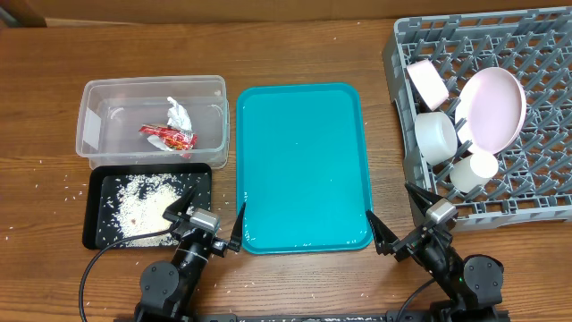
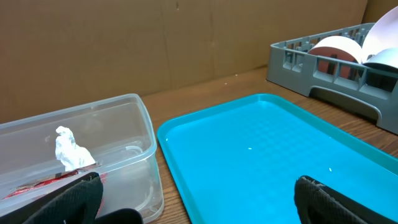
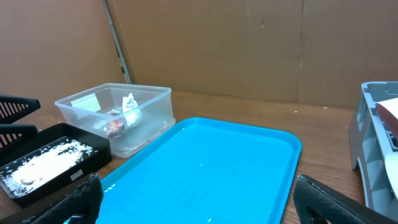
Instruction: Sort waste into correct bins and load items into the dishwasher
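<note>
The clear tub [image 1: 152, 82] holds the red-and-white wrapper [image 1: 167, 137] and the white paper scrap [image 1: 179, 113]. The black tray [image 1: 91, 224] in front of it holds the rice crumbs [image 1: 143, 206]. The grey dish rack [image 1: 483, 27] at the right holds the plate [image 1: 490, 107], two bowls [image 1: 429, 82] and the cup [image 1: 474, 170]. Chopsticks are out of view. My left gripper [image 1: 212, 224] is open and empty between the black tray and the teal tray; in the left wrist view [image 2: 199, 205] it is beside the tub [image 2: 124, 124]. My right gripper [image 1: 399, 219] is open and empty by the rack's near corner.
The large teal tray [image 1: 299, 152] lies in the middle between both grippers, with a few specks on it. It fills the lower middle of the right wrist view [image 3: 205, 168]. A few crumbs lie on the wood left of the black tray.
</note>
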